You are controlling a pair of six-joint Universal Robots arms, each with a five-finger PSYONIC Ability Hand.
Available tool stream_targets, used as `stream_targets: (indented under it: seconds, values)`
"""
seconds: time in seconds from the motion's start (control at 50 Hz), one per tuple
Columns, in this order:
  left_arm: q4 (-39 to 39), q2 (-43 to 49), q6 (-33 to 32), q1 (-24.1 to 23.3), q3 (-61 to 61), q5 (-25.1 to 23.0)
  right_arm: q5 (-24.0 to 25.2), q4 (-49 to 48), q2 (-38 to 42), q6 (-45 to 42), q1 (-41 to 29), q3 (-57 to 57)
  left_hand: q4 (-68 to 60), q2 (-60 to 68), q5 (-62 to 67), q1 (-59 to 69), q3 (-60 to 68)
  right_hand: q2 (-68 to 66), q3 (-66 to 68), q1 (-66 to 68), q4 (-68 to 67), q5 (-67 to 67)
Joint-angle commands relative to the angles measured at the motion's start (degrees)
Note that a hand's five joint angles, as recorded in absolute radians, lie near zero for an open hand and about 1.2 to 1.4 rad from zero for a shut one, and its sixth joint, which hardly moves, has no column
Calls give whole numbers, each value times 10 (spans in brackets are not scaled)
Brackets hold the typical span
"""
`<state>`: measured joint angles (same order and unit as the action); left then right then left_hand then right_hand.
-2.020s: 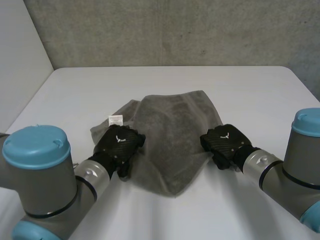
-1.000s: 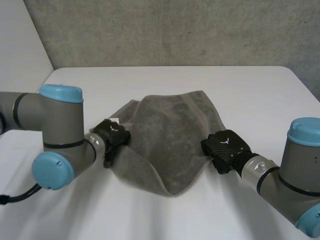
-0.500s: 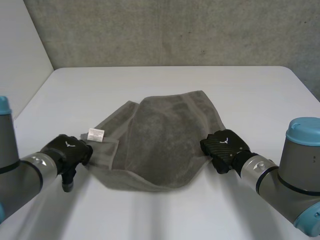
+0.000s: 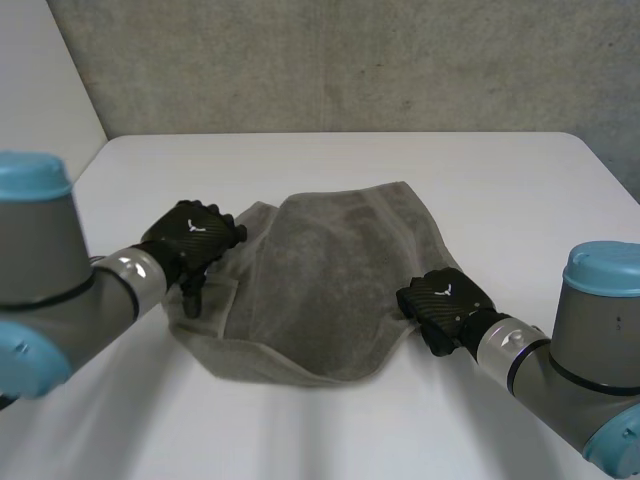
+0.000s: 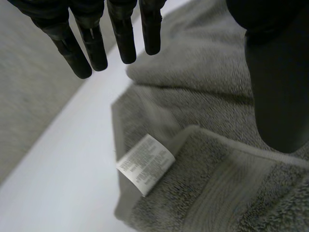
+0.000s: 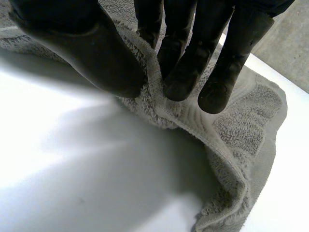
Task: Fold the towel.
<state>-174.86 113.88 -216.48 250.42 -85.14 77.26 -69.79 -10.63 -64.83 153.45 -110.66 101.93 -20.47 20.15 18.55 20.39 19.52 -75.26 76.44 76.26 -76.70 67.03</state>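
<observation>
A grey towel (image 4: 330, 270) lies rumpled in the middle of the white table (image 4: 500, 170), its left part spread flat and its middle humped. My left hand (image 4: 190, 238) hovers open over the towel's left edge. In the left wrist view its fingers (image 5: 123, 36) are straight and hold nothing, above the corner of the towel (image 5: 207, 87) that bears a white label (image 5: 145, 164). My right hand (image 4: 445, 298) is at the towel's right edge. In the right wrist view its fingers (image 6: 183, 72) and thumb pinch a fold of the towel's edge (image 6: 241, 130).
The table's far edge meets a grey concrete wall (image 4: 350, 60). A pale wall (image 4: 40, 100) stands beside the table's left corner. Bare tabletop lies on all sides of the towel.
My left hand pulled the towel's labelled corner out to the left, let it go and opened, then moved back over the left edge. The right hand kept its pinch and stayed put.
</observation>
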Motion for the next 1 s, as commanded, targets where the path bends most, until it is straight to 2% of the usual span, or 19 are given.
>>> stream_targets:
  seconds: [0.02,0.06,0.24,0.38,0.44,0.64,1.0]
  values:
    - [118,101,-21,-3,132,7,0,1,0,0,0,0,37,-34,-118,-36,-27,-47,36,37,-33,30]
    - [146,133,-34,-3,173,7,0,1,0,0,0,0,39,-35,-119,-38,-29,-47,36,37,-33,30]
    - [151,176,-40,-4,218,11,1,1,1,-1,0,0,39,-35,-119,-38,-29,-47,36,37,-33,30]
    - [152,210,-47,-4,236,50,1,0,1,-6,0,1,35,-32,-116,-35,-26,-47,36,37,-33,30]
    - [153,216,-54,-4,238,60,0,0,1,-9,1,1,-8,11,-73,9,18,-47,36,37,-33,30]
    - [154,204,-56,-12,222,75,-1,0,5,-14,1,-1,-210,213,129,211,220,-47,36,37,-33,30]
    - [149,135,-54,-24,147,69,-4,3,9,-24,0,0,-308,311,227,309,317,-45,33,35,-30,27]
